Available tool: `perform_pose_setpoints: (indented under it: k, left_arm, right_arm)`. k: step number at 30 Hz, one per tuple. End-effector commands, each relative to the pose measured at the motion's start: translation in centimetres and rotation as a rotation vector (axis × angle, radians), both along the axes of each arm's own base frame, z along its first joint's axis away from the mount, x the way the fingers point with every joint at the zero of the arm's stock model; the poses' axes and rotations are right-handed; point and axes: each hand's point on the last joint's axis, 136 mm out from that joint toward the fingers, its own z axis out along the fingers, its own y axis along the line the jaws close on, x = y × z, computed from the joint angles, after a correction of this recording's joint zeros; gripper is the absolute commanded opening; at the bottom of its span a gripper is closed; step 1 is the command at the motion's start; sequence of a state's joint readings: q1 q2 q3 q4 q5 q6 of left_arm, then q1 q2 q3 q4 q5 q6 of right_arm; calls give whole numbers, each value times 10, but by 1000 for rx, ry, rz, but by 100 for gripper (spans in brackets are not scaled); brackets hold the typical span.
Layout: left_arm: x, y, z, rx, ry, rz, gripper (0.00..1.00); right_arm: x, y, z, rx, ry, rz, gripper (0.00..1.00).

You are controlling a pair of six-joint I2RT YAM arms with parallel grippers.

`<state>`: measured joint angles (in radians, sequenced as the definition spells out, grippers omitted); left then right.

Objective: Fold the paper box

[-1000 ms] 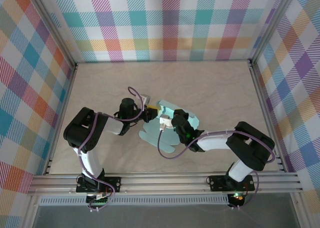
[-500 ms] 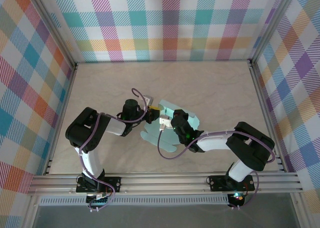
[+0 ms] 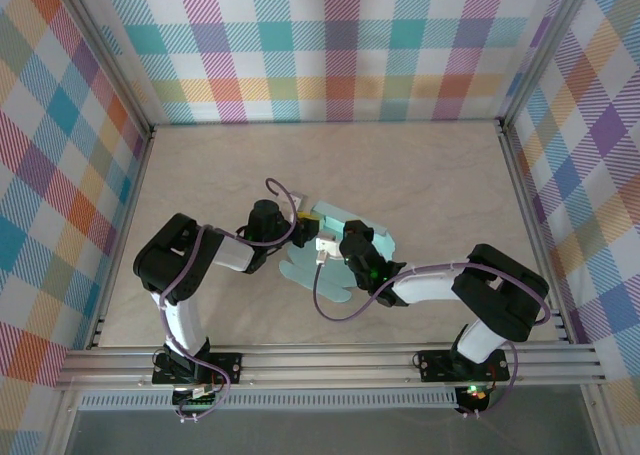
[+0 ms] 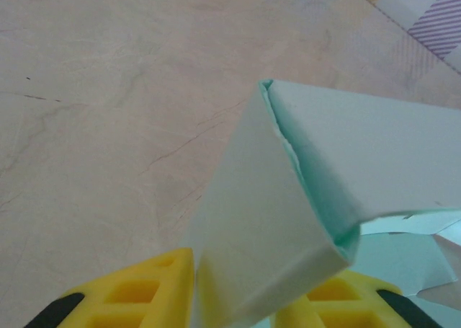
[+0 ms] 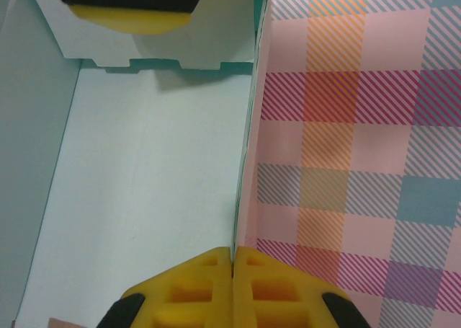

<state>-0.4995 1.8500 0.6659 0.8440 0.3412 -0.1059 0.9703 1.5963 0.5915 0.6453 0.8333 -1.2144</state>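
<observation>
Left gripper (image 4: 239, 293) and right gripper (image 5: 232, 259) each pinched a paper box (image 4: 374, 148) wall; opposing pulls might tear the thin card

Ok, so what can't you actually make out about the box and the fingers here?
- Top view: the left arm and right arm cover the middle of the paper box, so its fold state is unclear.
- Left wrist view: the bottom edge cuts off the left fingers; the box runs off the right edge.
- Right wrist view: the bottom edge cuts off the right fingers.
</observation>
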Motion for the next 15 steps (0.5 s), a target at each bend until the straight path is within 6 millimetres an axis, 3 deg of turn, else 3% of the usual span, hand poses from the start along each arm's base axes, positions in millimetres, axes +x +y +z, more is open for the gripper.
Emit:
perform_pose_setpoints:
  k: [1,15]
  left_arm:
    - [0,-5,-4,57,-47,10,31]
    - [-2,-18,9,-14,-52,49,23]
  right_arm:
    - [-8,11,-10,-7,54,44,0]
    - [-9,12,-21,7,90,11,0]
